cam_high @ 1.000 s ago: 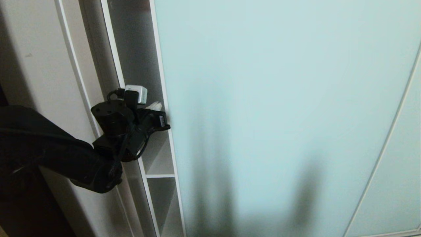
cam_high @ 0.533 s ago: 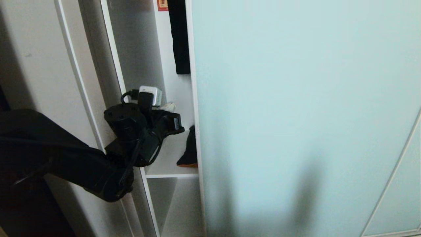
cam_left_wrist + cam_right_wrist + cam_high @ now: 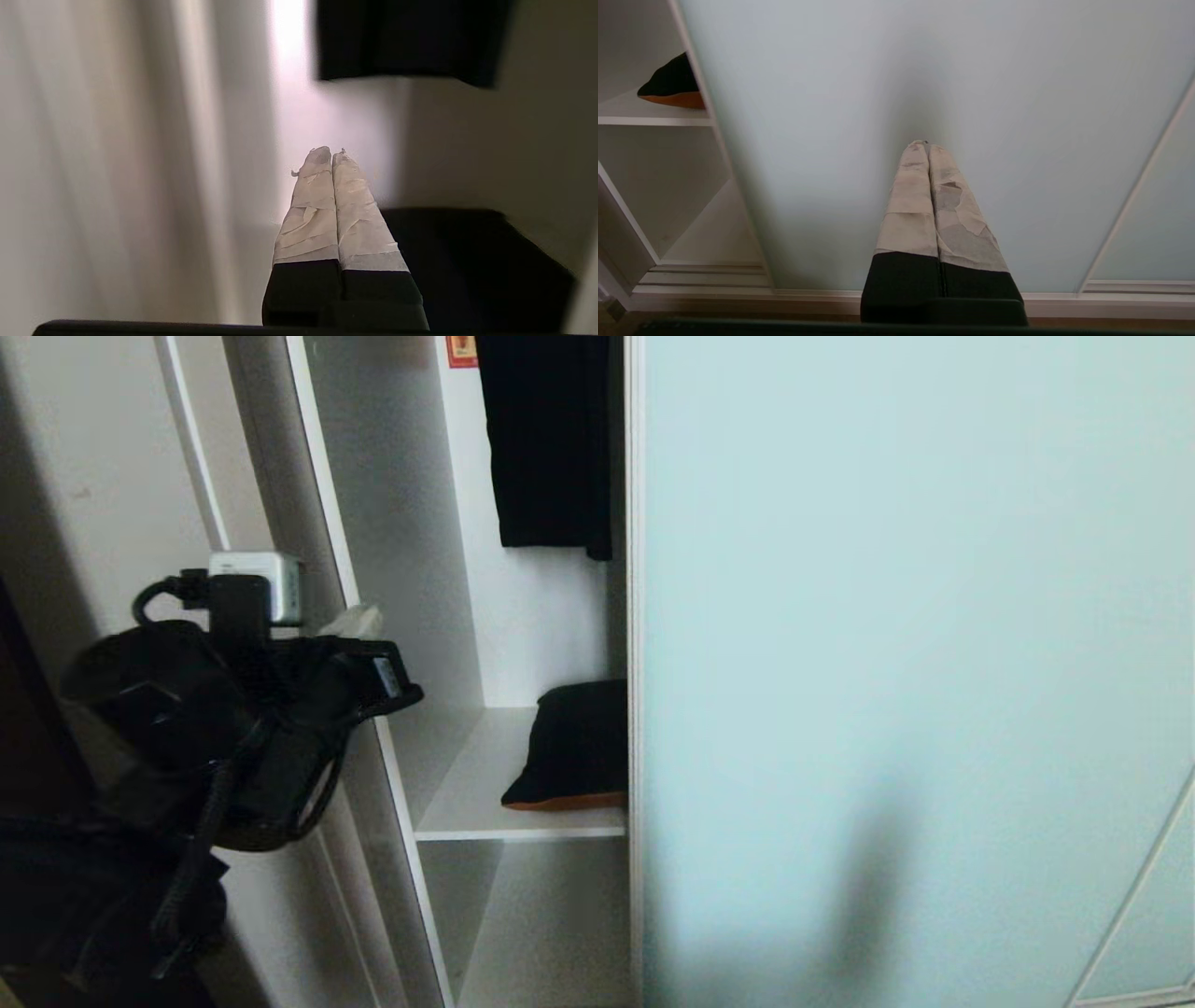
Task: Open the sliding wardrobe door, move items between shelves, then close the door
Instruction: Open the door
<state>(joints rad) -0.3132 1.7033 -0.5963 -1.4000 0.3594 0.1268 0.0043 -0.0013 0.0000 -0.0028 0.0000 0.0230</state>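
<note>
The sliding wardrobe door (image 3: 887, 663), frosted aqua glass in a thin pale frame, stands partly open with its left edge near the middle of the head view. In the gap a black folded bundle with an orange edge (image 3: 574, 747) lies on a white shelf (image 3: 467, 807), half hidden behind the door. My left gripper (image 3: 353, 620) is shut and empty by the wardrobe's left post, apart from the door. Its wrist view shows the shut fingertips (image 3: 331, 156) pointing into the compartment, over the bundle (image 3: 467, 261). My right gripper (image 3: 926, 145) is shut and empty, facing the door glass (image 3: 924, 70).
A black garment (image 3: 546, 439) hangs above the shelf. A lower compartment (image 3: 532, 924) shows under the shelf. The off-white side post (image 3: 317, 504) rises at the left. The right wrist view shows the floor track (image 3: 896, 298) and a second door panel (image 3: 1157, 224).
The door has slid to the right and the gap has widened, uncovering the bundle and the hanging garment. My left arm has drawn back to the left, away from the door's edge.
</note>
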